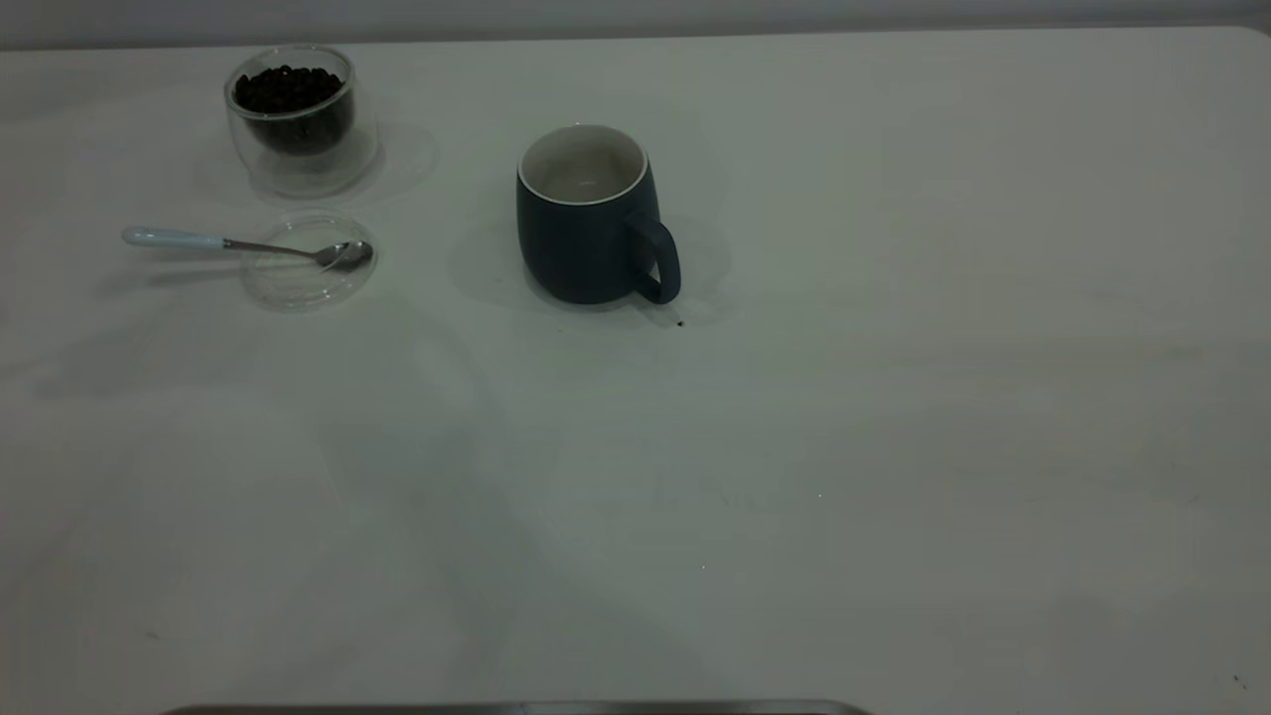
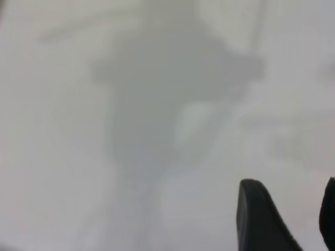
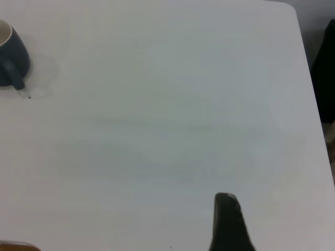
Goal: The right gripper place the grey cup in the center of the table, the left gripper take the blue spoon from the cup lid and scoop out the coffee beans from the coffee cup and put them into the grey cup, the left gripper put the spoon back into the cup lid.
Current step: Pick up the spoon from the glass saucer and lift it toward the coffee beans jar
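One dark speck (image 1: 680, 323) beside grey cup (image 1: 589, 218), possibly a bean, table (image 1: 894, 447) around.

Matte ceramic grey cup (image 1: 586, 243) (glossy white inside); clear glass coffee cup (image 1: 298, 124); shiny metal-bowled blue spoon (image 1: 248, 245).

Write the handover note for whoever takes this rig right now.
Left gripper: open, empty, over bare table.
Right gripper: one finger in its wrist view, holding nothing.
Grey cup upright near the table's middle, interior looks empty.
Blue spoon: bowl on the cup lid, handle sticking out past its rim.
Coffee cup holds the coffee beans.
Left: scoop beans into the grey cup, return spoon.
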You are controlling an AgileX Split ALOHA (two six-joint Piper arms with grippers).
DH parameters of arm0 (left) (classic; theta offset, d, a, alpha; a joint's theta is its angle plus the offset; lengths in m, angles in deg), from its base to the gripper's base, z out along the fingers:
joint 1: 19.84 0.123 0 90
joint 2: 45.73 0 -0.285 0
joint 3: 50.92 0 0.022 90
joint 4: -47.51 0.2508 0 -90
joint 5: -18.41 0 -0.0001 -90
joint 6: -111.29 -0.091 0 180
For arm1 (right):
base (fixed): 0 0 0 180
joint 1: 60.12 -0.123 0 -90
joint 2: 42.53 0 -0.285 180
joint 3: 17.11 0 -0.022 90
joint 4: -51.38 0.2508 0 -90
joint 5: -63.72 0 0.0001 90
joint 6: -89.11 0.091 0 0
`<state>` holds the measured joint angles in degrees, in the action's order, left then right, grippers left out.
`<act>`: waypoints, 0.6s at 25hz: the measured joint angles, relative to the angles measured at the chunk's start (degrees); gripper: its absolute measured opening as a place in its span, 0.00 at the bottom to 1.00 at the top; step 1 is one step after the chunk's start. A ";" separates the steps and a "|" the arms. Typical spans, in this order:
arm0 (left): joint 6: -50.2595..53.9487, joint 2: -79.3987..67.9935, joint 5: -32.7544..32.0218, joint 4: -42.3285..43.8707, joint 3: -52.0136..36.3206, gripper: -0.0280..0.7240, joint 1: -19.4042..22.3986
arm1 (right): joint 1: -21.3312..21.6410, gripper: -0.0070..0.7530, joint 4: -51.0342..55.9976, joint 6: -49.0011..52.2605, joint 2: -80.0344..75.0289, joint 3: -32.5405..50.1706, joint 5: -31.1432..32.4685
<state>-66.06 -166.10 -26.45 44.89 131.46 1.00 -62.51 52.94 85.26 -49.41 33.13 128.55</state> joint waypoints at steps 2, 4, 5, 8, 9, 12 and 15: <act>-4.18 -2.86 2.14 -4.28 0.01 0.51 0.04 | 0.00 0.61 0.00 0.00 0.00 0.00 0.00; -8.71 -5.48 3.83 -9.22 0.12 0.51 0.04 | 0.00 0.61 0.00 0.00 0.00 0.00 0.00; -10.70 -6.86 4.71 -10.99 0.17 0.51 0.04 | 0.00 0.61 0.00 0.00 0.00 0.00 0.00; -14.99 -9.99 7.43 -14.40 0.23 0.51 0.04 | 0.00 0.61 0.00 0.00 0.00 0.00 0.00; -15.82 -10.74 8.37 -14.68 0.23 0.51 0.04 | 0.00 0.61 0.00 0.00 0.00 0.00 0.00; -17.87 -12.16 10.76 -15.02 0.31 0.52 0.04 | 0.00 0.61 0.00 0.00 0.00 0.00 0.00; -19.45 -13.88 11.81 -15.46 0.38 0.56 0.04 | 0.00 0.61 0.00 0.00 0.00 0.00 0.00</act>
<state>-85.50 -179.98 -14.64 29.42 131.84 1.05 -62.51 52.94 85.26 -49.41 33.13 128.55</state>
